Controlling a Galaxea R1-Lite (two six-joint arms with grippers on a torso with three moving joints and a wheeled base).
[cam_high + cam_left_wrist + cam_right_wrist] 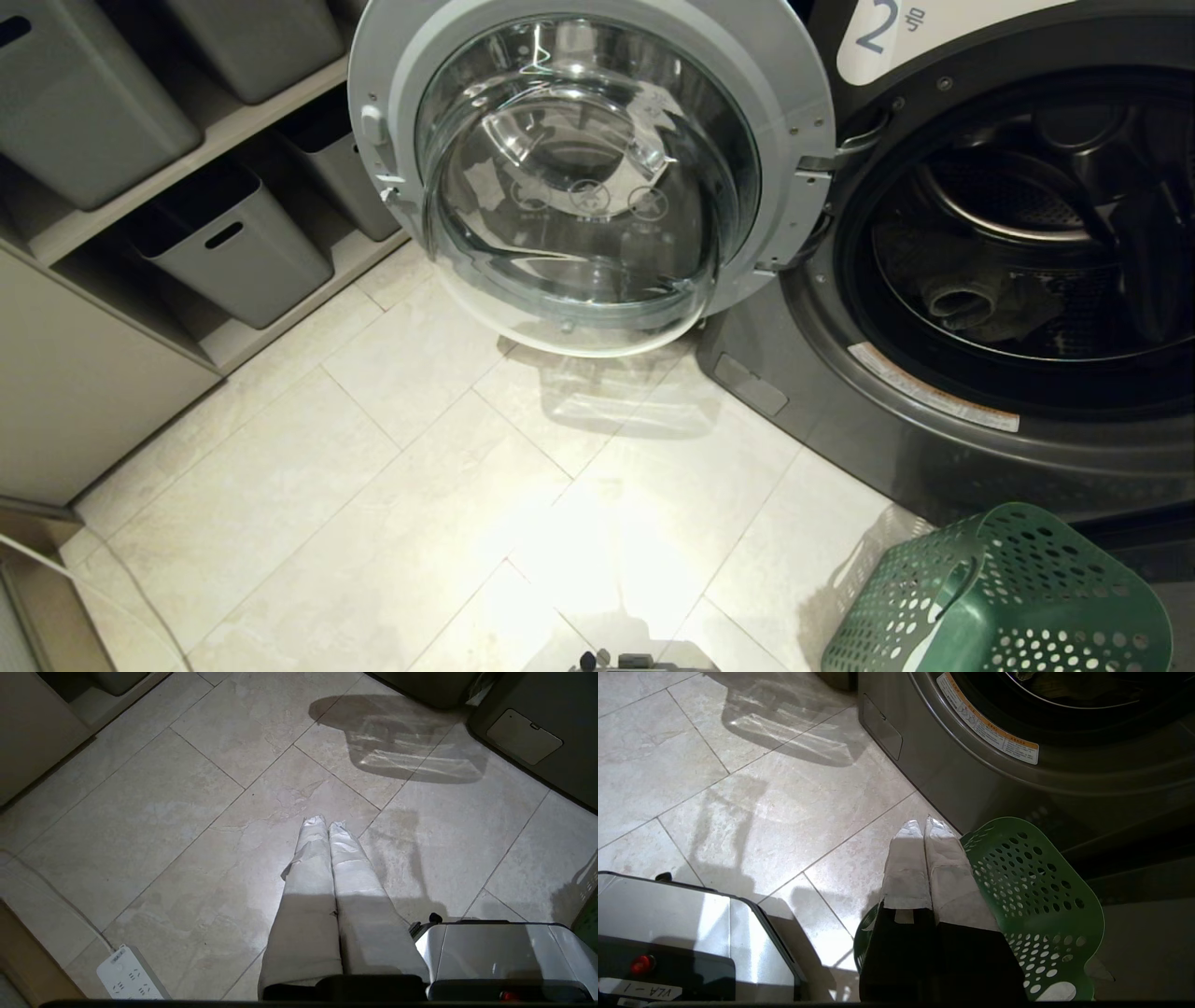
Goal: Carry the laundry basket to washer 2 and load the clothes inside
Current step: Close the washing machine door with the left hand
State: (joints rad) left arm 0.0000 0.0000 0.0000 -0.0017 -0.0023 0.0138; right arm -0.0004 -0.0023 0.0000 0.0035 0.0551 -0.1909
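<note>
Grey plastic storage bins [233,257] are seen on the beige shelves [215,140] at the far left; a white power strip [128,975] lies on the floor at the near left; the robot's silver base [682,924] is seen at the near edge. The round chrome-rimmed glass door [588,168] of the dark grey front-load washer marked 2 [934,448] is swung fully open to the left, leaving the drum mouth unobstructed; the small bundle of grey-beige fabric [971,303] is seen lying inside the drum, on its lower wall. The dark green perforated plastic laundry basket [1008,597] stands upright at the near right, just in front of the washer; which way its long axis runs cannot be told. The left hand [325,823] is held clenched and empty above bare floor; the right hand [923,826] is likewise clenched and empty, just beside the basket's rim. The floor [373,467] is laid with pale beige stone tiles, brightly lit in the middle.
</note>
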